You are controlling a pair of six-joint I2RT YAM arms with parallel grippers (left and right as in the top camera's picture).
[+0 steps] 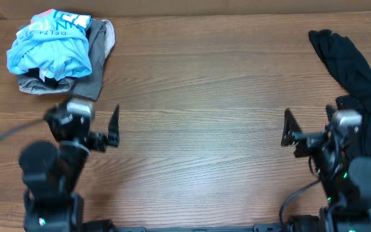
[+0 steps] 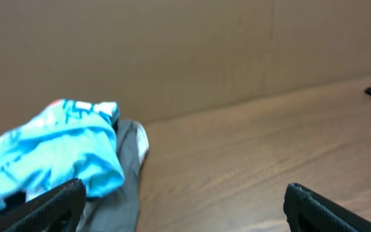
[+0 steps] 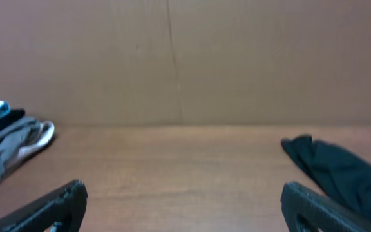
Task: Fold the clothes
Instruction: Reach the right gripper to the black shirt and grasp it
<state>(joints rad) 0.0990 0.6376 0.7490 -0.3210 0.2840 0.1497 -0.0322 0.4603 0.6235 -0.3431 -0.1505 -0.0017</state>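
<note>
A light blue printed shirt (image 1: 50, 42) lies crumpled on a grey garment (image 1: 98, 55) at the far left of the wooden table (image 1: 198, 103). Both show in the left wrist view, the blue shirt (image 2: 57, 154) over the grey garment (image 2: 118, 193). A black garment (image 1: 353, 71) lies loose at the far right, and shows in the right wrist view (image 3: 337, 171). My left gripper (image 1: 111, 129) is open and empty, in front of the pile. My right gripper (image 1: 288, 132) is open and empty, left of the black garment.
A brown cardboard wall (image 3: 172, 58) stands along the table's far edge. Both arm bases and their cables sit at the near edge, the left (image 1: 47, 187) and the right (image 1: 350, 187).
</note>
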